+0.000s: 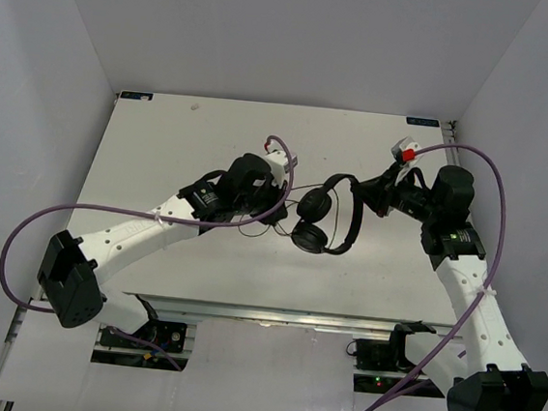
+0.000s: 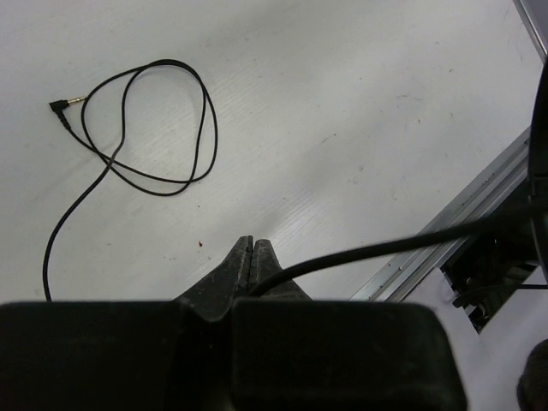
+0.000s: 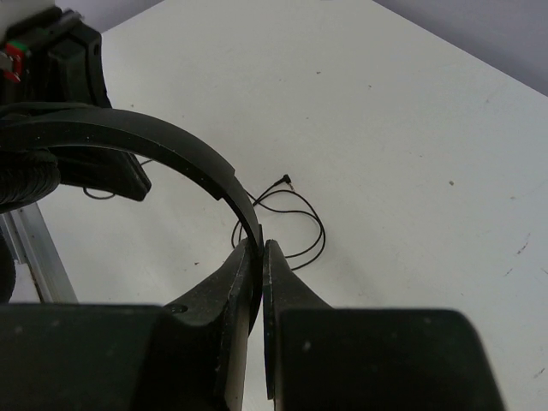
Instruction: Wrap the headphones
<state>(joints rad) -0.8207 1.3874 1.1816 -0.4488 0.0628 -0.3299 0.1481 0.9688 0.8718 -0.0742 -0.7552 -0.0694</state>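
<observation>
Two pinches: right claw [image 3: 261,248] clamped on headband [image 3: 163,141] of headphones [image 1: 313,207], left claw [image 2: 251,243] clamped on cord [image 2: 385,247]. Headphones just right of left claw. Slack loop and plug [image 2: 60,105] on table [image 2: 342,103] ahead of left claw, likely its job.

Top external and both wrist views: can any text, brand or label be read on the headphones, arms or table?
No text can be read in any view.
The headphones: no brand mark shows.
The dark strips at the far corners: perhaps labels, too small to read.
The red and white part by the right wrist: no legible marking.
</observation>
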